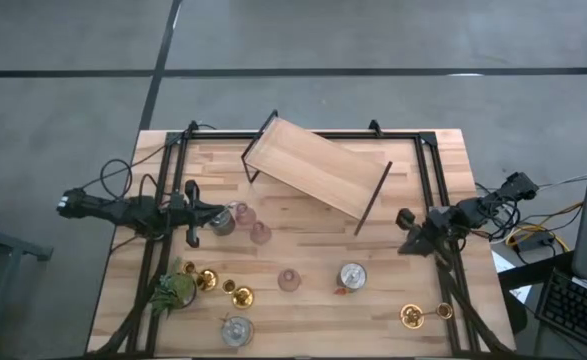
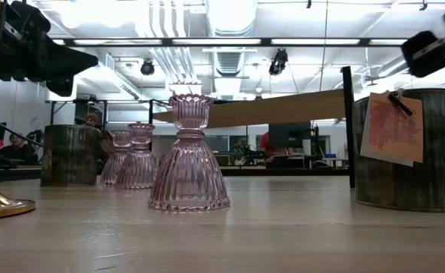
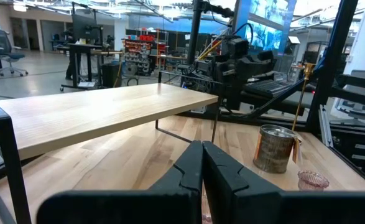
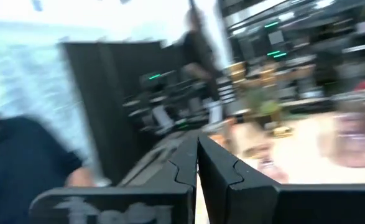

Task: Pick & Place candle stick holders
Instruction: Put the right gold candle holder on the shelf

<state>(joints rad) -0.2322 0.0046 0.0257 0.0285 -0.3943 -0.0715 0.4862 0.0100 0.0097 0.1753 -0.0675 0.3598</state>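
Looking at progress: nothing is on the wooden shelf (image 1: 316, 167) yet, if that's the drop spot (my guess), so pretty much the whole job is still ahead.
Left gripper (image 1: 219, 212): fingers pressed together on nothing, hovering near the left edge, right next to a silvery holder (image 1: 223, 223) and a pink cup (image 1: 243, 212).
Right gripper (image 1: 404, 217): also clamped shut and empty, moving by the right edge, well clear of any holder.
Pink cups: two more, one (image 1: 261, 233) just past the left gripper and one (image 1: 289, 280) mid-table; the low view shows all three upright.
Silvery ones: one (image 1: 352, 276) in the middle with a tag hanging on it, one (image 1: 237, 330) close to the near table edge.
Gold candlesticks: two (image 1: 207, 278) (image 1: 240, 296) beside the green plant (image 1: 174, 289) at near left, one (image 1: 412, 316) at near right, close to the edge; can't tell from above if that one stands or lies.
Shelf: sits skewed across the far half, top bare, black legs (image 1: 374, 198) sticking out toward the holders.
Open room: bare wood in front of the right arm, so it has an easy reach to the tagged silvery holder.
Tight spots: the left cluster is crowded, so a grab there risks bumping a neighbour; the near-edge pieces leave little margin before the drop-off.
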